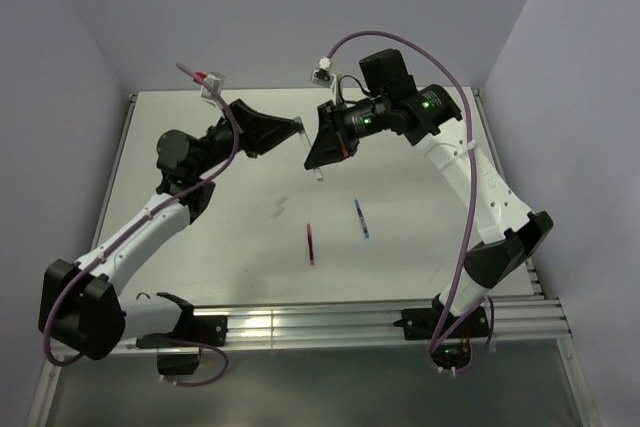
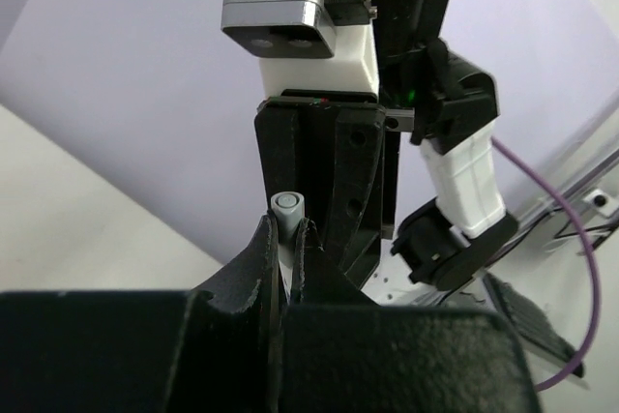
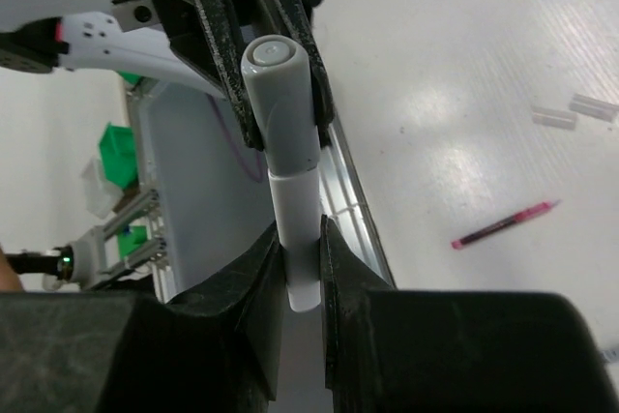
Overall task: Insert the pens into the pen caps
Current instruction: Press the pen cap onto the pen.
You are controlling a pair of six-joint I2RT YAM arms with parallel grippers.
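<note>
Grey, the pen cap (image 3: 280,94) is sitting pinched in your left gripper (image 2: 287,239), closed tight, directly ahead of your right gripper (image 3: 300,273), which is clamping the white pen (image 3: 295,224). Both are sharing one long axis, pen end meeting cap mouth, so you are needing a push straight along it.

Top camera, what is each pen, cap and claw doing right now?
left claw: shut on the grey cap.
right claw: shut on the white pen.
grey cap: on the white pen's end, in the air.
red pen: lying loose on the table.
blue pen: lying loose.
two pale caps: lying loose.
</note>
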